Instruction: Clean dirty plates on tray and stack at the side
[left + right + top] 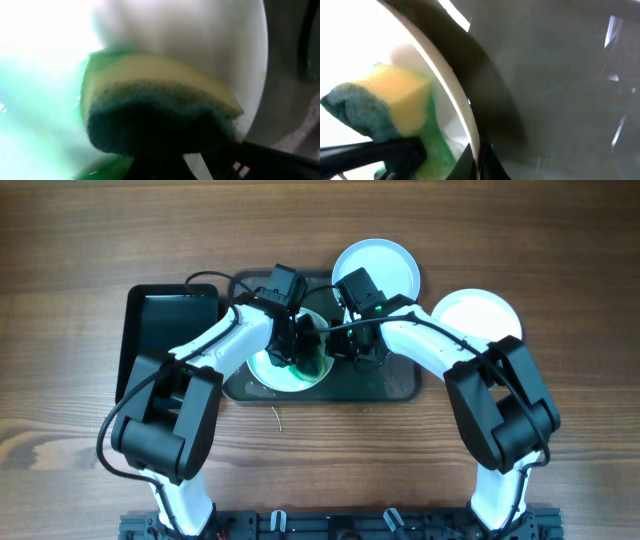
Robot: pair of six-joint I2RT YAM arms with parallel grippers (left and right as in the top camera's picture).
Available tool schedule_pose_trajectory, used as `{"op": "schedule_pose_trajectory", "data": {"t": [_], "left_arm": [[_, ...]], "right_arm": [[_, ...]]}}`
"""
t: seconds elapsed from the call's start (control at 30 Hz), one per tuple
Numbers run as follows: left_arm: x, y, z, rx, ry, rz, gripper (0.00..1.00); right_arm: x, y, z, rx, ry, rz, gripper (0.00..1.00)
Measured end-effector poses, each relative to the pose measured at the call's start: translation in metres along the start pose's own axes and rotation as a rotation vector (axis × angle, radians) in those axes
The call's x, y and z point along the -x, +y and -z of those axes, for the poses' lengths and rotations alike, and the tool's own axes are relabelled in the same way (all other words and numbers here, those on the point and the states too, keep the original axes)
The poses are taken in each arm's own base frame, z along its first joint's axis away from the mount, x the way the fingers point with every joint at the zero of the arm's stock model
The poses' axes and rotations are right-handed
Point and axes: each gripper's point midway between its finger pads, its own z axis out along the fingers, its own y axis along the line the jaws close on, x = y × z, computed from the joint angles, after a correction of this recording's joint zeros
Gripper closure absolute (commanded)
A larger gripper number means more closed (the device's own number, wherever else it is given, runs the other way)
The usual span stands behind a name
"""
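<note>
**Overhead.** The tray lay at the middle of the bench, with a narrower black tray just beside its left edge. The smeared plate sat in the tray's left half, with teal-green film across its well. Both arms met over it: the left gripper was above its centre and the right gripper at its right rim. A white plate overlapped the tray's far edge. A third plate lay on the bench off the tray's far right corner. Hazard: the two grippers worked very near each other, so a wide scrubbing stroke could knock one into the other.

**Left wrist.** The left gripper was clamped shut on the sponge, yellow foam above the dark green scouring layer, held at the plate's white surface. Blur hid whether it was in firm contact. Green liquid spread at the left. Hazard: a wet, compressed sponge could twist or slip from the closed fingers under sideways load.

**Right wrist.** The right gripper appeared pinched shut on the smeared plate's rim, with bare tray to the right and the sponge just inside the rim. Hazard: the hold was only a narrow bite on a wet edge. Scrubbing force toward it could pull the rim free and send the plate sliding across the tray, or tilt it and spill green liquid.
</note>
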Motion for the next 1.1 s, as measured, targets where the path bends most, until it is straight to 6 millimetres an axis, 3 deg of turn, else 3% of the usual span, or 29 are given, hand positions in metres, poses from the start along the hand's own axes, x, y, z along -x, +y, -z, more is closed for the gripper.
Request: {"op": "schedule_pose_trajectory", "data": {"t": [0.13, 0.4, 0.53, 0.7, 0.9, 1.0, 1.1], "left_arm": [[0.005, 0.009, 0.003, 0.047, -0.023, 0.011, 0.96], [0.038, 0.094, 0.046, 0.466, -0.174, 0.092, 0.96], [0.039, 0.108, 0.057, 0.547, -0.187, 0.091, 0.96], [0.034, 0.095, 0.047, 0.469, -0.124, 0.025, 0.96], [0.037, 0.045, 0.03, 0.18, -0.053, -0.147, 0.96], [0.036, 0.035, 0.031, 0.119, -0.024, -0.181, 0.96], [0.052, 0.034, 0.049, 0.106, -0.034, -0.149, 0.96]], "right_arm": [[-0.001, 0.002, 0.0, 0.01, 0.004, 0.006, 0.96], [-0.007, 0.005, -0.002, 0.005, 0.019, 0.025, 0.96], [-0.01, 0.008, -0.003, 0.005, 0.022, 0.044, 0.96], [-0.011, 0.007, -0.003, 0.001, 0.026, 0.062, 0.96], [-0.01, 0.002, -0.002, -0.011, 0.026, 0.064, 0.95], [-0.01, 0.002, -0.002, -0.012, 0.026, 0.072, 0.96], [-0.01, 0.002, -0.002, -0.012, 0.026, 0.084, 0.96]]}}
